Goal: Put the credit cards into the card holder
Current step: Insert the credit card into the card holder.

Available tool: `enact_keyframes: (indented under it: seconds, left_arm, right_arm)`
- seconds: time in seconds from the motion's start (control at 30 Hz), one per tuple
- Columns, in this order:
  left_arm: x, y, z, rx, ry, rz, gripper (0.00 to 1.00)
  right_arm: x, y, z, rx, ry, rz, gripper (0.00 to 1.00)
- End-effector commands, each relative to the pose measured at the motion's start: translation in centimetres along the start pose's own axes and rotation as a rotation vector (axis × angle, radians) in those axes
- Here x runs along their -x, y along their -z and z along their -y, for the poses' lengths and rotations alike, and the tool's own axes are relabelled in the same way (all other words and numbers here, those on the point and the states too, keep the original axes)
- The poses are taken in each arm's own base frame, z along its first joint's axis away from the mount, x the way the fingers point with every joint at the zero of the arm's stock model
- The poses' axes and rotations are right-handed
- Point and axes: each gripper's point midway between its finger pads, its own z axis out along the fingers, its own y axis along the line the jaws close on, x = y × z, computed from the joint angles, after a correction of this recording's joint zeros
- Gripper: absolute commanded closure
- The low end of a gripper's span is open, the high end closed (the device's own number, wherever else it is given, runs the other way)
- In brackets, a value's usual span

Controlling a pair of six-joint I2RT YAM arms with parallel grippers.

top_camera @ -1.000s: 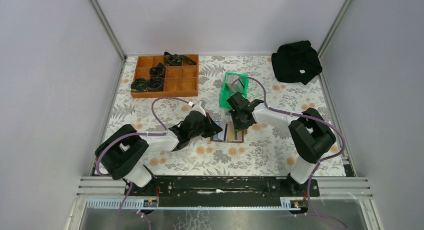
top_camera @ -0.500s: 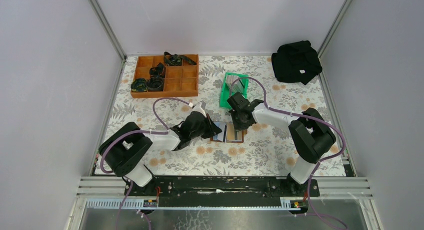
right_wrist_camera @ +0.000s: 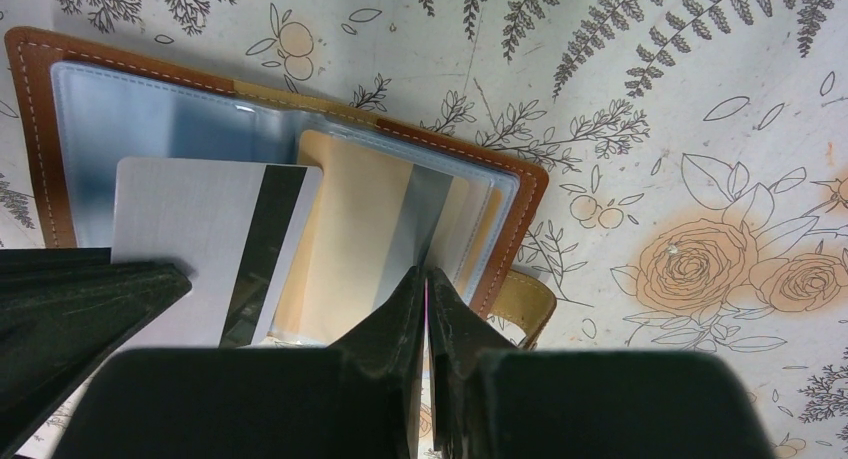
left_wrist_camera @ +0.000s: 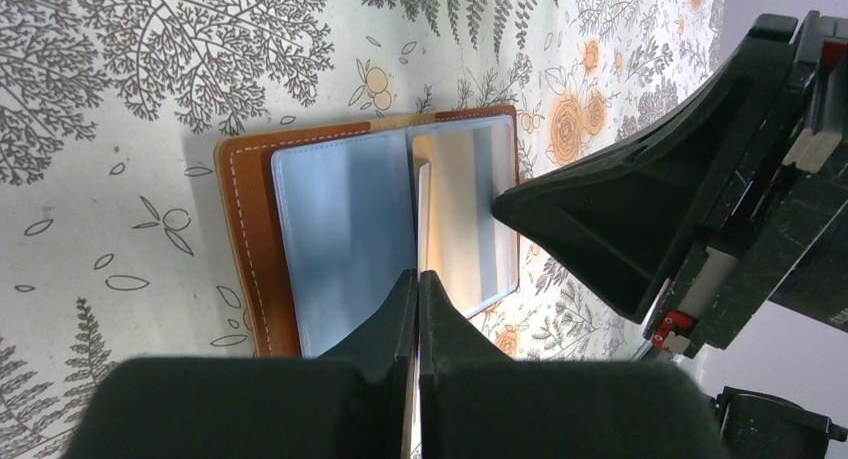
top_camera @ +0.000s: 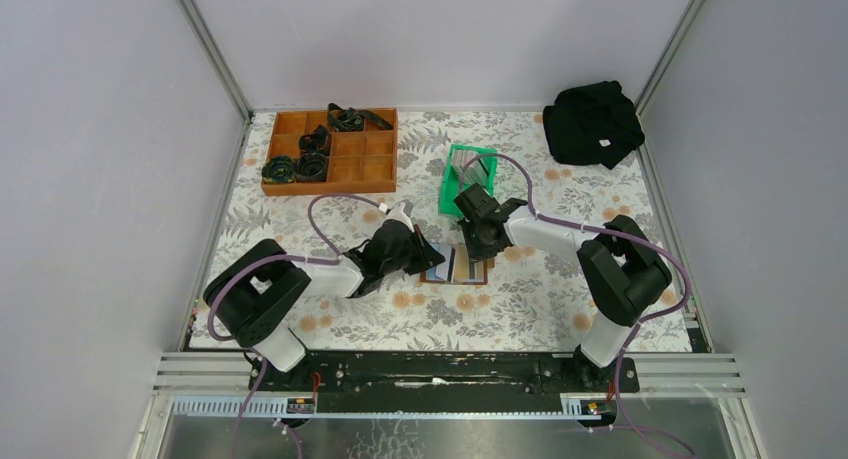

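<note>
My left jaws are clenched flat on one credit card (right_wrist_camera: 190, 241), silver with a black stripe. From my left wrist it shows only edge-on, as a thin line running out from between the tips. Its free end lies over the half of the card holder (left_wrist_camera: 245, 229) nearer my right arm, at the edge of the tan pocket there. Whether it has entered the pocket I cannot tell.

The card holder lies open, leather side down, on the desk (right_wrist_camera: 650, 99), near the middle and between my two wrists. My right jaws are closed almost to nothing at the same half of the holder, tips against the clear plastic beside the tan inner pocket. A hair-thin pale line shows between them, which looks like a leaf of the sleeve pinched there. The snap tab (right_wrist_camera: 520, 304) sticks out from under the holder, just beside my right tips.

Beyond my right wrist stands the green bin (top_camera: 466, 174) with a grey stack of cards (top_camera: 472, 167) upright in it. It is well apart from the wooden tray (top_camera: 330, 151) at the far left.
</note>
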Motion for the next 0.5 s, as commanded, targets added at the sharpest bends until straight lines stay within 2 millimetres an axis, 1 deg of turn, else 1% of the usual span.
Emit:
enact_keyframes:
  seconds: [0.0, 0.47]
  left_arm:
    - [1.25, -0.7, 1.13, -0.041, -0.008, 0.032, 1.0]
    - [1.09, -1.43, 0.83, -0.045, 0.017, 0.024, 1.0]
  right_arm:
    - [-0.45, -0.3, 0.26, -0.001, 0.0, -0.02, 0.9]
    - [-0.76, -0.5, 0.51, -0.003, -0.003, -0.031, 0.9]
